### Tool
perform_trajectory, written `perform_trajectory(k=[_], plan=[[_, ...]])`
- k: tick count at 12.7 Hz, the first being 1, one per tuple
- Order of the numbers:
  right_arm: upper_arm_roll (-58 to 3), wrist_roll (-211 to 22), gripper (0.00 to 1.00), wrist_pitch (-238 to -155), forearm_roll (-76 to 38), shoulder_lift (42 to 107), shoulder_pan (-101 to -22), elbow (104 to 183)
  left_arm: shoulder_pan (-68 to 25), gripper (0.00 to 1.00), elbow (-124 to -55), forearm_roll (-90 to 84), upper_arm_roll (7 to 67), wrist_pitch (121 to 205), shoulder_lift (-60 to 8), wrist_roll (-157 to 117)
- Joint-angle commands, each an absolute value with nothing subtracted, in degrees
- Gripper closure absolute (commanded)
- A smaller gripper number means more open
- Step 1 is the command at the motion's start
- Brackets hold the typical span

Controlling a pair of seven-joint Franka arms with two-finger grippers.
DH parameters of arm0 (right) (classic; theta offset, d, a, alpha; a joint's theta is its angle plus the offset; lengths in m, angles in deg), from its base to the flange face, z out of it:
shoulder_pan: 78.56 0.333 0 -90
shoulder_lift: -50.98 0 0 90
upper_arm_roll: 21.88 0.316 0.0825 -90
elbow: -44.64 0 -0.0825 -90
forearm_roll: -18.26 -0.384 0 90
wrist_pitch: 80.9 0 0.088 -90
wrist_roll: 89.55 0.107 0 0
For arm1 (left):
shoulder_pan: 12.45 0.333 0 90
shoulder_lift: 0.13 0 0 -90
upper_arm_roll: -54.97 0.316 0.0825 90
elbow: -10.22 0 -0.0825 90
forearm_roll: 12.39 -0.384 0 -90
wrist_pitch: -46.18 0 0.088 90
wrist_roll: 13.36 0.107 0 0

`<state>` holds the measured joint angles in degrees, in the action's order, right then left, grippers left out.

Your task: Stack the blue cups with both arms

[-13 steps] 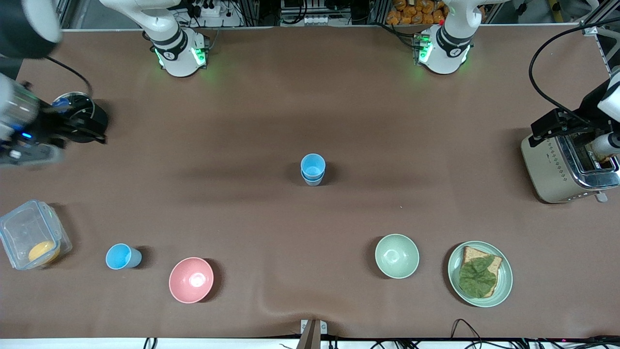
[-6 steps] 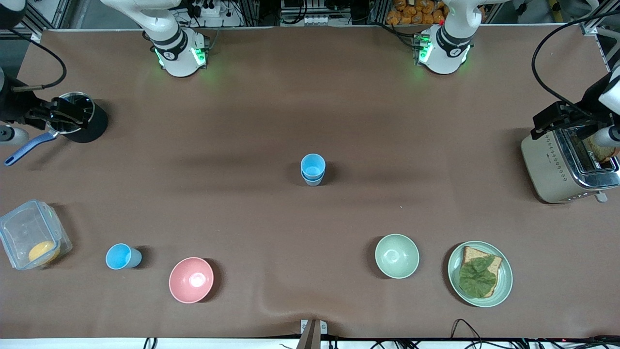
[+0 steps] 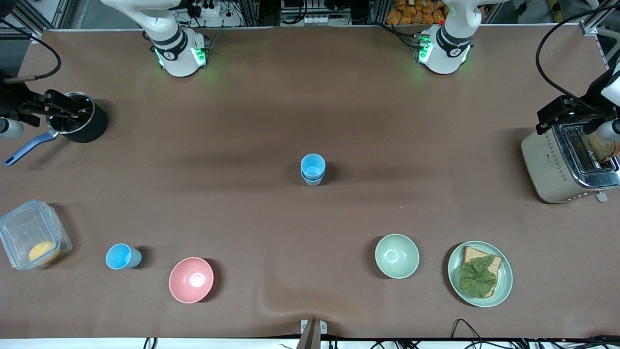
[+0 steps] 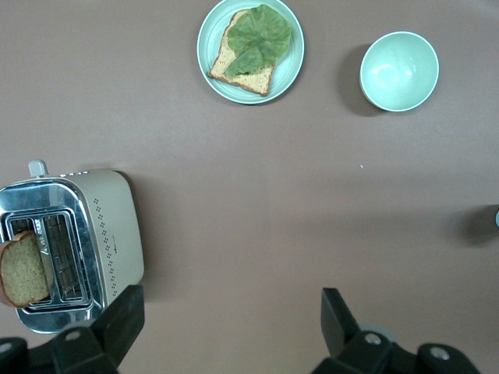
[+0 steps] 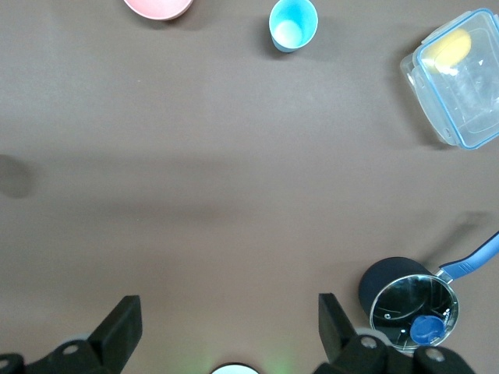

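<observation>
Two blue cups [image 3: 313, 169] stand nested in one another at the middle of the table. A third blue cup [image 3: 121, 256] stands upright nearer the front camera, toward the right arm's end, beside the pink bowl [image 3: 191, 279]; the right wrist view shows this cup [image 5: 292, 23] too. My right gripper [image 3: 60, 110] hangs open and empty high over the black saucepan [image 3: 80, 123]. In its wrist view the right gripper [image 5: 226, 323] has only bare table between its fingers. My left gripper [image 3: 557, 116] hangs open and empty over the toaster [image 3: 564, 165], and the left gripper [image 4: 231, 319] is wide apart in its own view.
A pale green bowl [image 3: 396, 255] and a plate [image 3: 507, 282] with bread and lettuce sit toward the left arm's end. A slice of bread [image 4: 23, 269] stands in the toaster [image 4: 109, 234]. A clear lidded box [image 3: 31, 241] lies at the right arm's end.
The right arm has drawn back toward its end of the table, uncovering the saucepan and its blue handle. The left gripper has shifted slightly over the toaster. No cup has moved.
</observation>
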<state>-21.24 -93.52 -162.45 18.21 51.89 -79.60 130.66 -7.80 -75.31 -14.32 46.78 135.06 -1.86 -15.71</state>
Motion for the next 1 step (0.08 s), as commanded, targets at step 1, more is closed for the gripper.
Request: perform_trajectory(k=[1], plan=[[-20.91, -94.38, 0.00, -161.68, 17.21, 50.45, -80.23, 131.03, -7.27, 0.00, -74.95, -15.81, 46.53, 134.16, -1.18, -14.24]])
